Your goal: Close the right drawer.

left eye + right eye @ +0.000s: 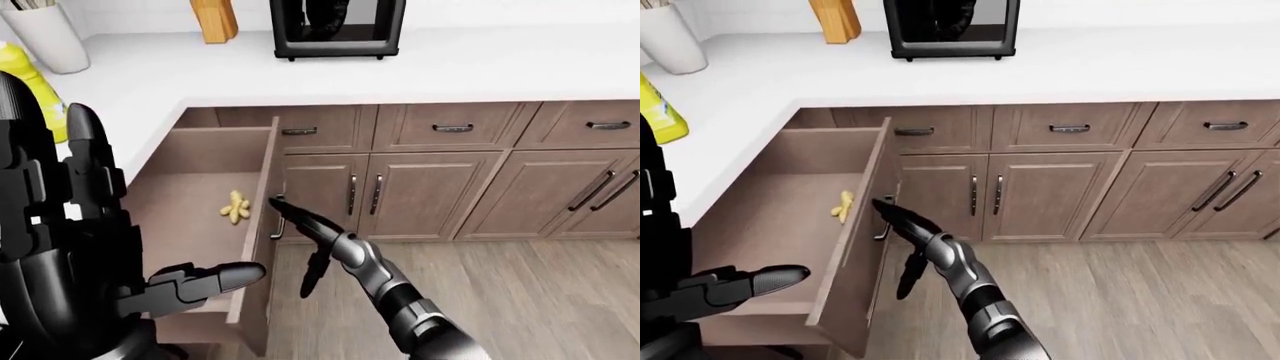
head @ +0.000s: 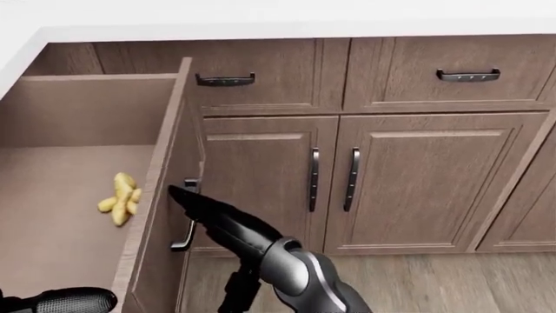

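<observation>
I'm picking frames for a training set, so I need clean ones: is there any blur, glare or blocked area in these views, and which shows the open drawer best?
All three views are sharp renders, evenly lit, with no glare. In the left-eye view the dark left hand blocks much of the left side. The head view shows the drawer, the ginger and the right hand at the handle most clearly. The right-eye view is wider and less blocked.

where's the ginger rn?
The ginger lies on the open drawer's floor at the head view's left, just left of the drawer front, whose handle the right hand touches.
</observation>
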You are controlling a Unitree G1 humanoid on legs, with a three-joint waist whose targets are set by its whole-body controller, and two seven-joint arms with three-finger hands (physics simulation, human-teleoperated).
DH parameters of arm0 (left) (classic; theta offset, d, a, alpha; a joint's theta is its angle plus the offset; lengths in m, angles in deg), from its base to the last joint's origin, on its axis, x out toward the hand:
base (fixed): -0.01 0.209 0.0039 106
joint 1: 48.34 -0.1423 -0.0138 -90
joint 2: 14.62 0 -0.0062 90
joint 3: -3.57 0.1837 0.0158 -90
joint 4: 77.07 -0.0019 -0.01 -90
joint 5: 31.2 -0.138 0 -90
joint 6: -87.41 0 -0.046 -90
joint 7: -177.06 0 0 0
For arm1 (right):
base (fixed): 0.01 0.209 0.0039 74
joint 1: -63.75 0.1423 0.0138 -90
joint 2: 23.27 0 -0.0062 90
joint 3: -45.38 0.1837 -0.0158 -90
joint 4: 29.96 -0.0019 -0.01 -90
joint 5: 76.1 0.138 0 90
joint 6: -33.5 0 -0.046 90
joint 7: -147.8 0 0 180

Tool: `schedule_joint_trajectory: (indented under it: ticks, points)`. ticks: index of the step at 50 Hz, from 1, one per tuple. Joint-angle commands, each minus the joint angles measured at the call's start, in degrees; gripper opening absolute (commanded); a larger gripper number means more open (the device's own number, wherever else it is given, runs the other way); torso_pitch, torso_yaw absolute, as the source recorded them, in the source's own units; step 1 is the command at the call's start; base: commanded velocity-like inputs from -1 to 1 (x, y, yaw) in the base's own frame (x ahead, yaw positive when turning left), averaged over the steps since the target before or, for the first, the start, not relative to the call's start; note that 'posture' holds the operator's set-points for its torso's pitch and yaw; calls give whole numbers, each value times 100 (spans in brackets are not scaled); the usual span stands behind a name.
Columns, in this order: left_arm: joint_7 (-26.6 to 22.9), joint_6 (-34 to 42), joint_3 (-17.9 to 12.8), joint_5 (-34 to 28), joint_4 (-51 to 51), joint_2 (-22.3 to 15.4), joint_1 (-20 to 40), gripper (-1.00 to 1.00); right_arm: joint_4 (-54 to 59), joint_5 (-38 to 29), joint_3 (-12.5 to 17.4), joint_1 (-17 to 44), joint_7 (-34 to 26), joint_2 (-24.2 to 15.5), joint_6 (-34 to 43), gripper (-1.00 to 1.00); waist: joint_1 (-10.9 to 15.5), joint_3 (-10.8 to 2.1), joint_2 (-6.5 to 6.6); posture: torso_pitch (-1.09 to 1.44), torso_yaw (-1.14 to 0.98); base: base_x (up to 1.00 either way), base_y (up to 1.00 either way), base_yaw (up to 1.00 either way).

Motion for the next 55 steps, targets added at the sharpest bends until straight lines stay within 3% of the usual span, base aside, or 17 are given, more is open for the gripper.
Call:
schedule_joint_trajectory:
  ticks: [1,19,55]
  points:
    - [11,-127,-8,8,168,-21,58,100,-125,-63,-177,223,-187,157,-430,100,47,-103,30,0,0,0,0,0]
    - [61,-109,-30,60,168,-79,62,100,665,-220,-157,718,-24,361,-701,100,44,-77,49,0,0,0,0,0]
    - [93,-69,-81,114,169,-121,104,100,1220,-235,-65,1466,-225,611,-805,100,6,-38,57,0,0,0,0,0]
